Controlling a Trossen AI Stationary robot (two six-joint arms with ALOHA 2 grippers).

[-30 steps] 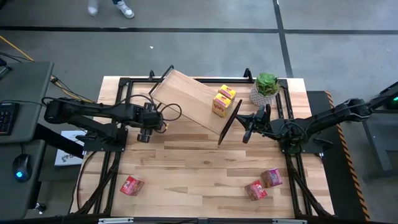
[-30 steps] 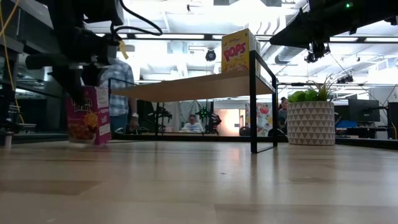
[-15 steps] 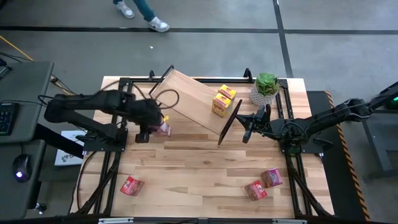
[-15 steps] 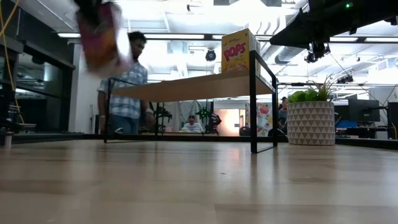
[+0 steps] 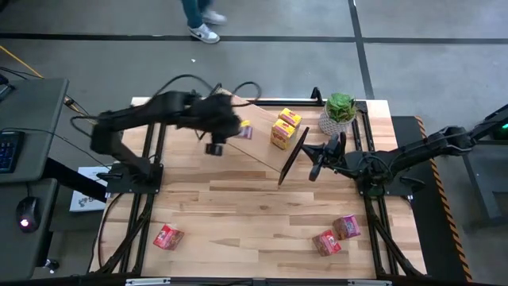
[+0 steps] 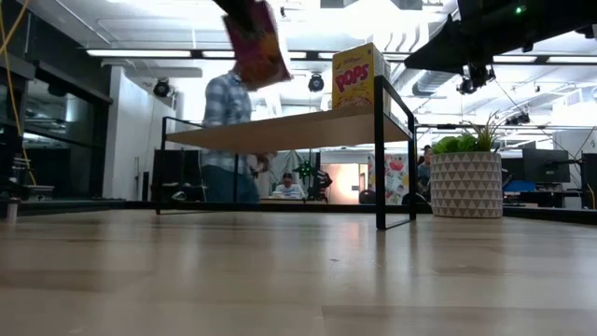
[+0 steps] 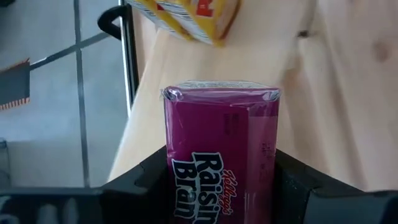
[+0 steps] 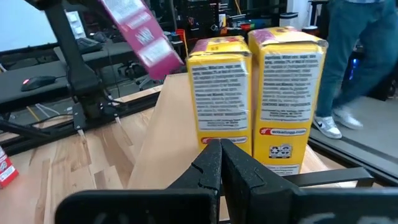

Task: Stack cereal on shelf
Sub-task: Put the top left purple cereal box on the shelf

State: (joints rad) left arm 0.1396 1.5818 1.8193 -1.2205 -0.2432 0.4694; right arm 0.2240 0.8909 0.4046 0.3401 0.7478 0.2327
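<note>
1. Your left gripper (image 7: 221, 180) was clamped on the magenta Raisin Bran box (image 7: 217, 149), one finger on each side of it, carrying it in the air above the shelf (image 5: 258, 143); in the low view the box (image 6: 254, 42) hung tilted, well clear of the plank
2. You had 2 yellow boxes (image 5: 284, 129) standing beyond the fingertips at the far end of the shelf; setting the magenta box down tilted, or too close, could have knocked them over or off the edge
3. The tilt itself was a risk: released on a corner, a light box like this would likely have toppled
4. Your right gripper (image 8: 221, 158) waited with its fingers pressed together and nothing between them, just short of the shelf's black end frame (image 5: 292, 156), with the yellow boxes right ahead of its tips; any drift forward could have nudged the frame
5. 3 boxes (image 5: 168, 236) remained on the tabletop (image 5: 238, 206), well apart from either gripper, so you were early in the stacking
</note>
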